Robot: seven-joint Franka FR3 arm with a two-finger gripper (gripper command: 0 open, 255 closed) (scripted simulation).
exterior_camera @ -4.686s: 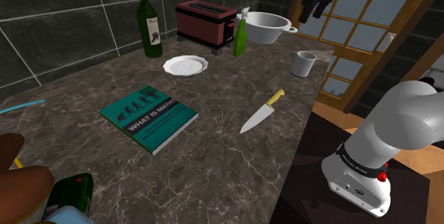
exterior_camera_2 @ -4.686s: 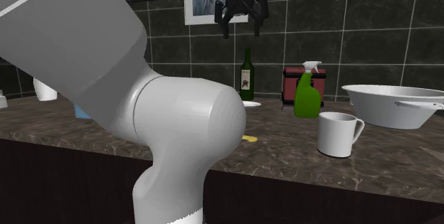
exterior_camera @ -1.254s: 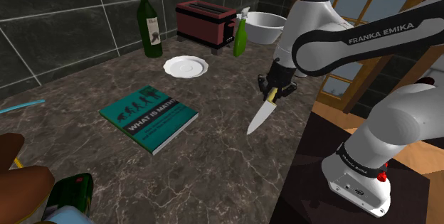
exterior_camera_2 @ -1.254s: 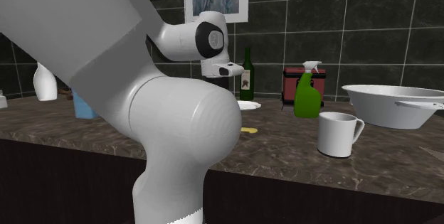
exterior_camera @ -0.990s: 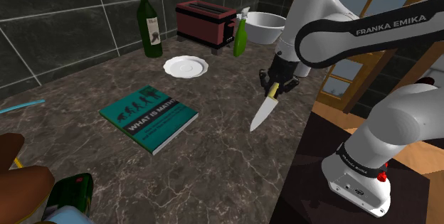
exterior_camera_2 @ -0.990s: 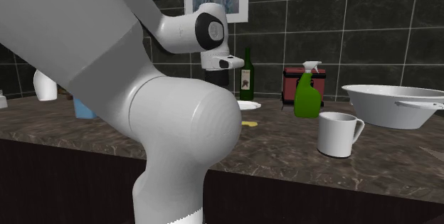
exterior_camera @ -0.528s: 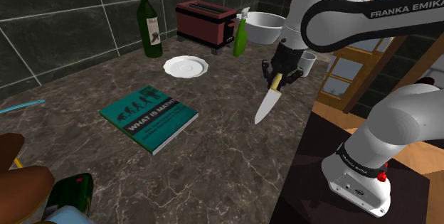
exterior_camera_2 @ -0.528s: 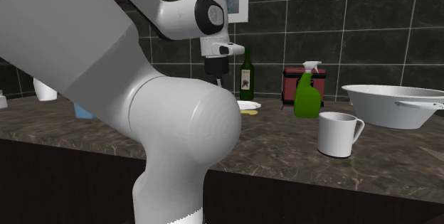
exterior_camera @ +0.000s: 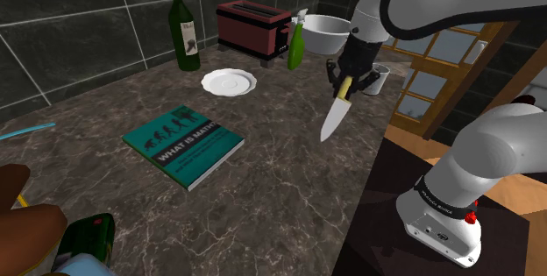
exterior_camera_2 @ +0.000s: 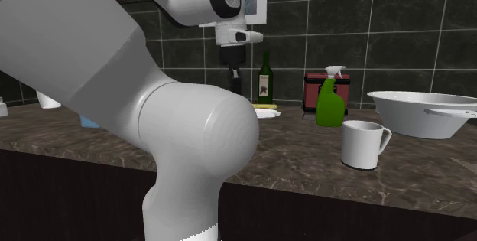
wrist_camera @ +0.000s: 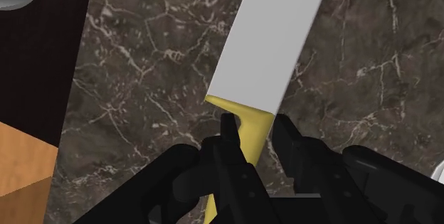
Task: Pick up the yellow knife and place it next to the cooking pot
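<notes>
Raised higher, knife (exterior_camera: 334, 118) hangs blade-down from gripper (exterior_camera: 344, 82)

Veined marble counter (exterior_camera: 263, 200), matt knife (wrist_camera: 270, 45)

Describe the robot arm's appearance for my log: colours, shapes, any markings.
Rounded glossy white arm segments with dark joints; a black band reads FRANKA in white letters. The base carries a black ring and a small red button. The end effector is all black with two blocky fingers.
</notes>
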